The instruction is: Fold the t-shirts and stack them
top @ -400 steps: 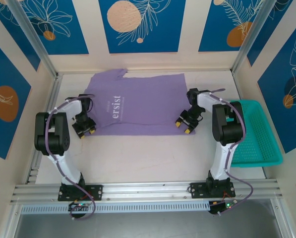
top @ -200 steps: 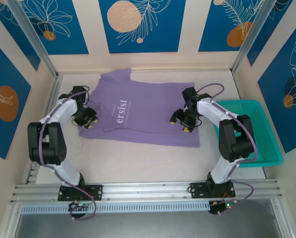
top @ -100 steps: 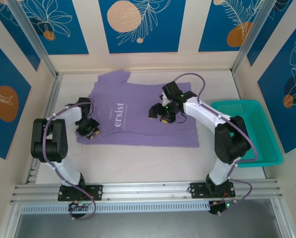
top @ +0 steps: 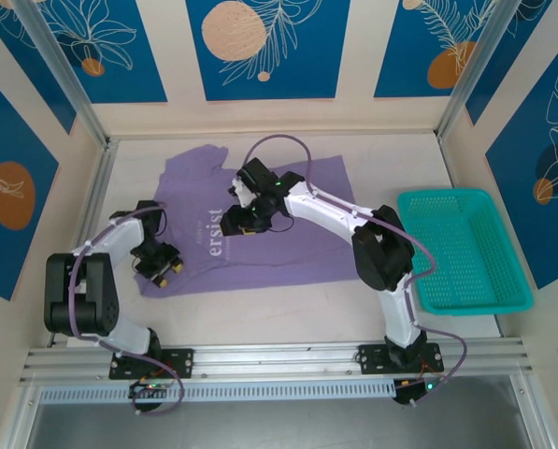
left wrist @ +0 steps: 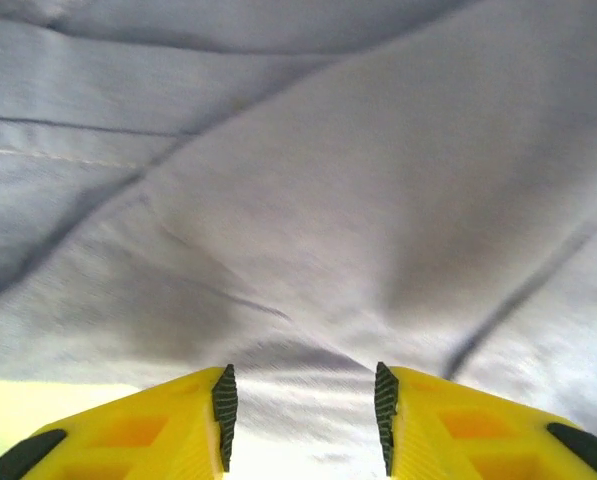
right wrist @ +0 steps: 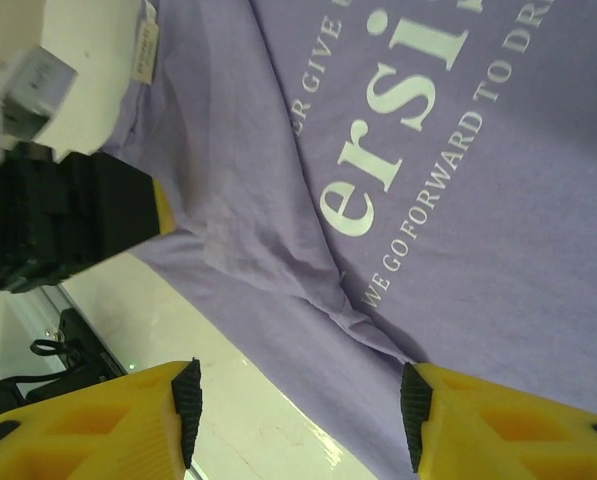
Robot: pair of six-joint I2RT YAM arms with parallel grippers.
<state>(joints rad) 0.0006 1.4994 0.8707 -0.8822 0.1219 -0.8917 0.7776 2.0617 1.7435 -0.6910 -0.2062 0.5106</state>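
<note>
One lavender t-shirt (top: 293,245) lies spread on the table with its white lettering (top: 224,224) facing up. My left gripper (top: 162,265) sits low at the shirt's near left corner. In the left wrist view its jaws (left wrist: 300,420) stand open, with creased purple cloth (left wrist: 308,200) under and ahead of them and nothing pinched. My right gripper (top: 244,213) hovers over the lettering, its arm stretched left across the shirt. The right wrist view has those jaws (right wrist: 298,415) wide open above the printed chest (right wrist: 408,110) and the shirt's edge, holding nothing.
A teal mesh basket (top: 461,248) stands at the right side of the table. Bare white table (top: 279,304) runs along the front of the shirt. The left gripper's black body (right wrist: 68,220) lies close to the right gripper's left.
My right arm swept left across the shirt, from its right side to above the lettering. The left gripper slid toward the near left corner. The shirt shifted slightly left.
</note>
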